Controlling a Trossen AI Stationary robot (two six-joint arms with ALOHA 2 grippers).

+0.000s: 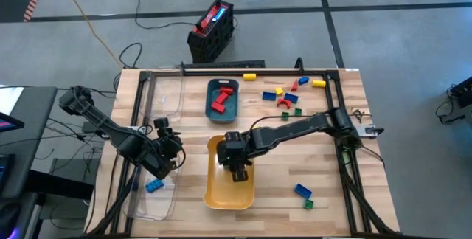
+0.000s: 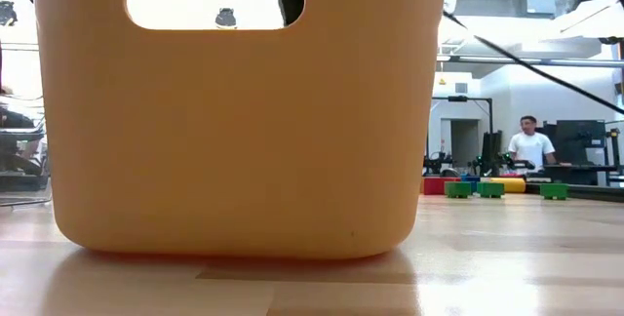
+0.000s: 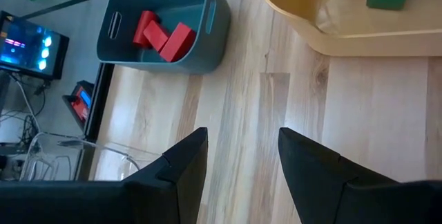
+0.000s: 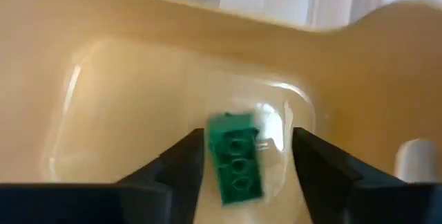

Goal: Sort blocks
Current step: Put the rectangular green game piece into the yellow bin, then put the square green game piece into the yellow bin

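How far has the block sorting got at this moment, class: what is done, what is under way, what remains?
Done: red blocks lie in the teal tray, a blue block in the clear tray. Under way: the right gripper, jaws apart over the yellow tray, has let go of a green block there. Left: the loose blocks on the table. The left gripper waits open.

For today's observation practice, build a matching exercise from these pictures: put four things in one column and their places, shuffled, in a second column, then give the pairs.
Things
1. red blocks
2. green block
3. blue block
4. left gripper

Places
A. below the right gripper's open fingers, in the yellow tray
B. in the clear tray
C. in the teal tray
D. over bare table wood, holding nothing

Pairs: 1-C, 2-A, 3-B, 4-D
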